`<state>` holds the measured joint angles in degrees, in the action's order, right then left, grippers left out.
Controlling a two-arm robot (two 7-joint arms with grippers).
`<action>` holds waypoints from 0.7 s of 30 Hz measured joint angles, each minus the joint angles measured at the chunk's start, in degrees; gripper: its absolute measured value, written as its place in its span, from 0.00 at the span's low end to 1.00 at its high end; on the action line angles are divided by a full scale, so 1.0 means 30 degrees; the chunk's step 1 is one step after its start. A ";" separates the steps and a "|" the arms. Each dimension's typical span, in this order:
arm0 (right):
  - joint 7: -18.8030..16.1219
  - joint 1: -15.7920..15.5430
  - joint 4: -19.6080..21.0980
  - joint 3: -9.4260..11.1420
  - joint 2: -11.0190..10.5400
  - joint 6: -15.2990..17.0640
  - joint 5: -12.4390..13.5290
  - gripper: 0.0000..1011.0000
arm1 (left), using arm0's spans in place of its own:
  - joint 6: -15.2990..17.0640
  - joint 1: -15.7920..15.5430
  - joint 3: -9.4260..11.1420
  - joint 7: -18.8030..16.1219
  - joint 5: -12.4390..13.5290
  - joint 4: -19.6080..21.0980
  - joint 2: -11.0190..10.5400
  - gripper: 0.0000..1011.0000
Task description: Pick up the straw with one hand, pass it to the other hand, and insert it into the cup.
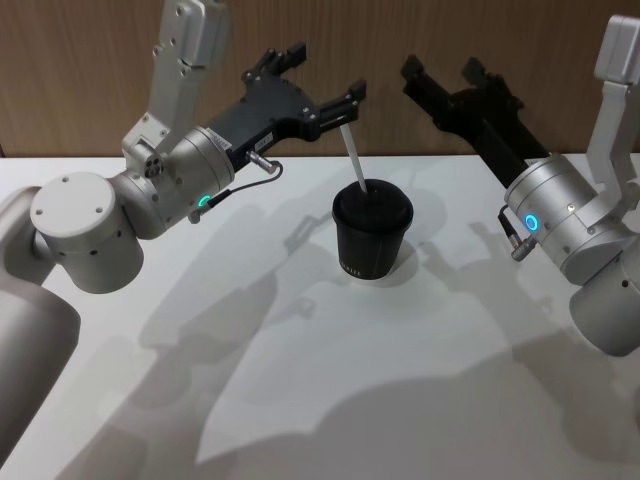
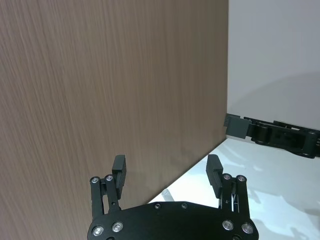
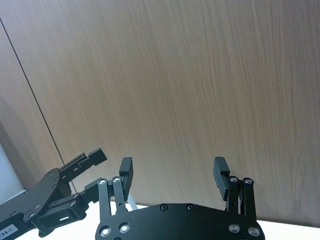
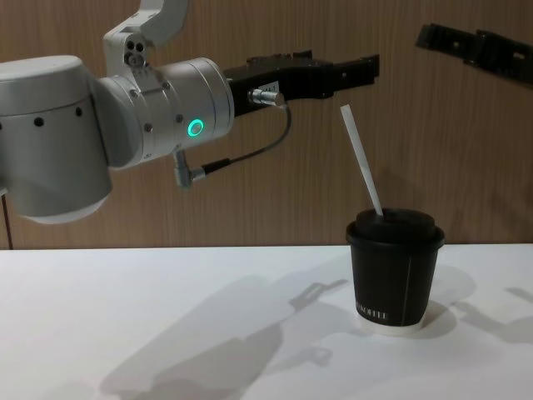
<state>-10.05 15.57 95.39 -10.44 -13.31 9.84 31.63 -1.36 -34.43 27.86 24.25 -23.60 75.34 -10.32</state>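
Head view: straw stands tilted in lid of cup, cup mid-table. My left gripper above and behind straw top, fingers spread wide, holding nothing. Right gripper raised at back, well apart.

Left wrist: fingers wide, gap empty.

Right wrist: fingers wide, empty.

Chest view: straw leans toward left gripper, just below it. I judge insertion done. Risk: pulling the left arm back low clips the straw top, tips the light cup.
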 joint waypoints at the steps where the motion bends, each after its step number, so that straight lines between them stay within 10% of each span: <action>1: 0.0002 -0.0002 0.0003 -0.0002 -0.0007 0.0004 0.0001 0.99 | 0.0004 -0.0002 -0.0003 0.0002 0.0001 0.0002 0.0001 0.99; 21: 0.0016 -0.0021 0.0017 -0.0002 -0.0045 0.0011 0.0001 0.99 | 0.0031 -0.0014 -0.0019 0.0016 0.0028 0.0005 0.0012 0.99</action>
<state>-10.01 15.51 95.44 -10.44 -13.44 9.87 31.63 -1.26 -34.47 27.80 24.30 -23.52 75.36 -10.28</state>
